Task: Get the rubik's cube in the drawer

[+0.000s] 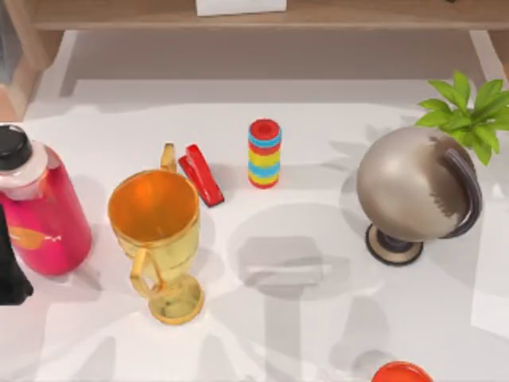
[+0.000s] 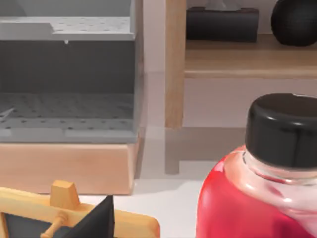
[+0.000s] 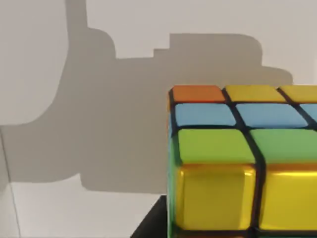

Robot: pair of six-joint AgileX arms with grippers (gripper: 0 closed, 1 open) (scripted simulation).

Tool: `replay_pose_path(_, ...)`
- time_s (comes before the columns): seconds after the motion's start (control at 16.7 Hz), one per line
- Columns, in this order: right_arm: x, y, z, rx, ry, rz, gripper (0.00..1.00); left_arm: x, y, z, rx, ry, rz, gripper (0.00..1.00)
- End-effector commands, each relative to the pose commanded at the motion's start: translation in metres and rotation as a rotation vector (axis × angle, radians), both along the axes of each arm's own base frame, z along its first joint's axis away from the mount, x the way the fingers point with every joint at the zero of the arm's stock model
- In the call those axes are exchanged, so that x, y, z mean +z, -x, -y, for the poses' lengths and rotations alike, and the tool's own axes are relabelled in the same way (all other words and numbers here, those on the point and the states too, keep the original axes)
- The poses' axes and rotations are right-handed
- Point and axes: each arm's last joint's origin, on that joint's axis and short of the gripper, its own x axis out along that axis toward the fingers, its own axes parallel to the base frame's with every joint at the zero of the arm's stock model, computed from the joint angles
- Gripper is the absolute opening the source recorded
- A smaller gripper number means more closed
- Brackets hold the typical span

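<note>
The rubik's cube (image 3: pixel 242 158) sits very close in the right wrist view. It hangs above the white table and casts a broad shadow there. My right gripper is shut on it, and one dark fingertip (image 3: pixel 152 224) pokes out beside its lower edge. The drawer (image 2: pixel 67 116), grey and perforated inside with a wooden front, stands open in the left wrist view, behind a red bottle (image 2: pixel 257 198). A black part of my left arm (image 1: pixel 9 274) rests at the table's left edge beside that bottle (image 1: pixel 40 211).
On the table stand a gold trophy cup (image 1: pixel 155 239), a red stapler (image 1: pixel 200 175), a stack of coloured rings (image 1: pixel 264 153), a brown globe on a stand (image 1: pixel 413 195) and a green plant (image 1: pixel 469 111). A wooden shelf (image 1: pixel 358 16) runs along the back.
</note>
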Motion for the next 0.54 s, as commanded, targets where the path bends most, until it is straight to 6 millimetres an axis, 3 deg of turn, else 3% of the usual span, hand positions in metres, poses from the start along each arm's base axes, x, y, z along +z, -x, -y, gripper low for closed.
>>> replay_pose_path(0.18, 0.0, 0.0, 0.0, 0.0, 0.0, 0.0, 0.98, 0.0, 0.0, 0.0, 0.0, 0.0, 0.0, 1.0)
replay_pose_path(0.54, 0.0, 0.0, 0.0, 0.0, 0.0, 0.0, 1.0, 0.0, 0.0, 0.0, 0.0, 0.0, 0.0, 1.0)
